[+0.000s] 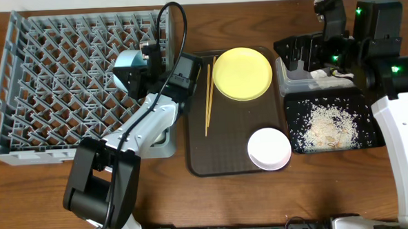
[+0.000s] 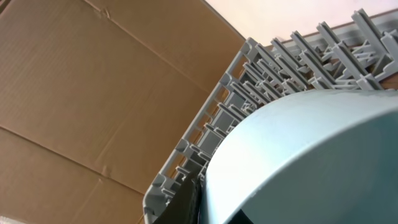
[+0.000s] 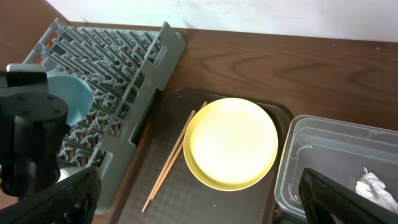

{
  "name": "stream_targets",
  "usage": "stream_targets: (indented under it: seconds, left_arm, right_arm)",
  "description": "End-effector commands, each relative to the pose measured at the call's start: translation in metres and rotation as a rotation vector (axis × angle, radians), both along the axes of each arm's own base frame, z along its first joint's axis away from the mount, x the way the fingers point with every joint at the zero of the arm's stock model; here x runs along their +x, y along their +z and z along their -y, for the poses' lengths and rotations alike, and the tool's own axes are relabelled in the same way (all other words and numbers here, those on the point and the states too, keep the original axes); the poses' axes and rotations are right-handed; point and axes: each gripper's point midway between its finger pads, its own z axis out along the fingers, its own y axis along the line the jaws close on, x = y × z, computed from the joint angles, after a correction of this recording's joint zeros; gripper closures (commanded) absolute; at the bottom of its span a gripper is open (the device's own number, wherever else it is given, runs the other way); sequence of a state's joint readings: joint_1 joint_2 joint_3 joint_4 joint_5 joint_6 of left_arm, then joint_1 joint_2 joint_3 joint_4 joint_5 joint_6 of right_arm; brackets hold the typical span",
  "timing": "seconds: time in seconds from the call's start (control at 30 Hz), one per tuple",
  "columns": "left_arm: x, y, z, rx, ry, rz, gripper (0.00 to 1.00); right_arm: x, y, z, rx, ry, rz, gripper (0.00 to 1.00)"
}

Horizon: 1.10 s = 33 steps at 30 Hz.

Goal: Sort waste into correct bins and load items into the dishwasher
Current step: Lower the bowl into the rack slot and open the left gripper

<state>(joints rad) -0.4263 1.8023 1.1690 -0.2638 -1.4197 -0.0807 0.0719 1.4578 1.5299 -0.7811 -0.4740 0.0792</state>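
1. Risk, L side: the L gripper (image 1: 141,60) is clamped shut on the light blue bowl (image 1: 126,68), which sits tilted on edge over the right part of the grey dish rack (image 1: 50,73). If it lets go before the rim drops between the pegs (image 2: 298,50), the bowl prob. tips or rolls off the rack edge.
2. Risk, pegs: coming down at an angle could catch the rim on a peg top and twist the bowl in the grip. The wrist view is partly blocked by the bowl, so seating can't be checked from there; fingers aren't visible in it.
3. Risk, R side: the R gripper (image 1: 301,55) is spread wide w/ nothing in it, over the clear tub (image 3: 323,143) that holds the white tissue (image 3: 373,186). A low sweep could nudge the tub or the black tray (image 1: 290,104) and scatter the rice scraps (image 1: 325,123).
4. Look of bowl: pale blue, smooth, matte, round and deep; no scraps seen on the visible outside.
5. Left to load, by my read: yellow plate (image 1: 242,73), chopsticks (image 1: 207,100), white bowl (image 1: 269,149), all on the brown tray (image 1: 219,155).
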Motion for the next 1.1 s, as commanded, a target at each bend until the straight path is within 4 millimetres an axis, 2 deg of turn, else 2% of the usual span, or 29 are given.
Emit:
stream_targets:
  seconds: [0.0, 0.23, 0.37, 0.77, 1.0, 1.07]
  left_arm:
    - [0.000, -0.008, -0.003, 0.028, 0.024, -0.004, 0.93]
    - [0.003, -0.028, -0.002, 0.078, 0.040, -0.047, 0.93]
    - [-0.001, -0.023, -0.004, 0.144, 0.081, -0.024, 0.93]
    - [-0.003, -0.023, -0.003, 0.170, 0.076, -0.061, 0.92]
    - [-0.002, -0.026, 0.007, 0.160, 0.044, -0.068, 0.92]
    - [-0.002, -0.026, 0.011, 0.160, 0.035, -0.068, 0.86]
  right_arm:
    - [0.002, 0.004, 0.002, 0.007, -0.010, 0.006, 0.01]
    - [0.002, 0.004, 0.002, 0.007, -0.010, 0.006, 0.01]
    - [0.002, 0.004, 0.002, 0.007, -0.010, 0.006, 0.01]
    - [0.002, 0.004, 0.002, 0.007, -0.010, 0.006, 0.01]
    - [0.002, 0.004, 0.002, 0.007, -0.010, 0.006, 0.01]
    - [0.002, 0.004, 0.002, 0.007, -0.010, 0.005, 0.01]
